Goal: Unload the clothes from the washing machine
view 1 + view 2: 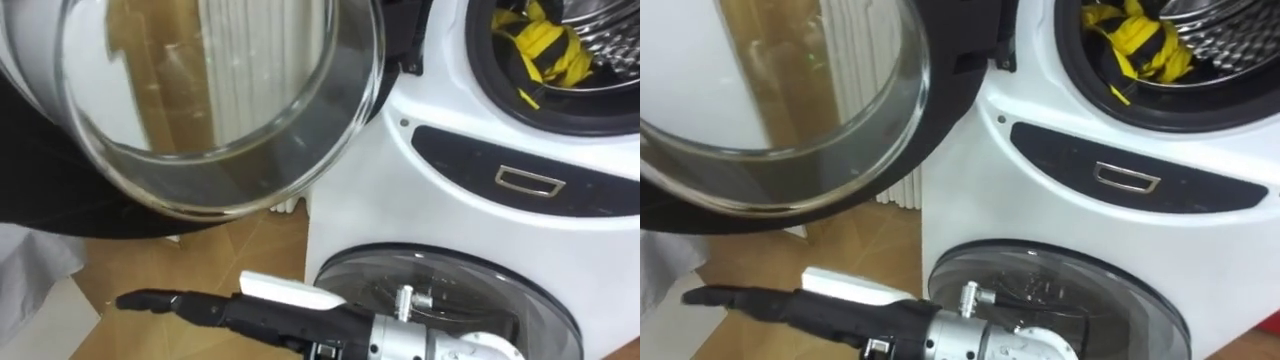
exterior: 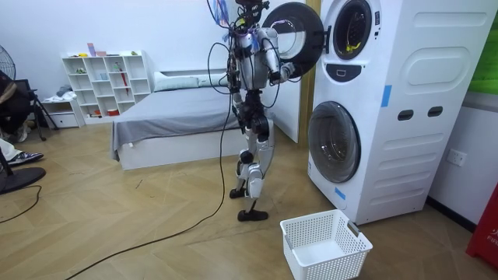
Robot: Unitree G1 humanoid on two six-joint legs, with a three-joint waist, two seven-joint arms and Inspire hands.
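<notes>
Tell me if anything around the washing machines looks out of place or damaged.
Nothing looks damaged or spilled. The upper door stands swung open, and a yellow-and-black cloth lies bunched in the mouth of the drum, not yet taken out. The right robot hand is stretched out flat below the door, holding nothing.

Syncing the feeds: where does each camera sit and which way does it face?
Left eye view: on the head, looking down at the washing machine, its open door and yellow clothes in the drum; right hand low, fingers straight.
Right eye view: just beside it, same scene and hand.
Room view: across the floor, facing the whole standing robot, the machine and a white basket.
All share the door and clothes.
</notes>
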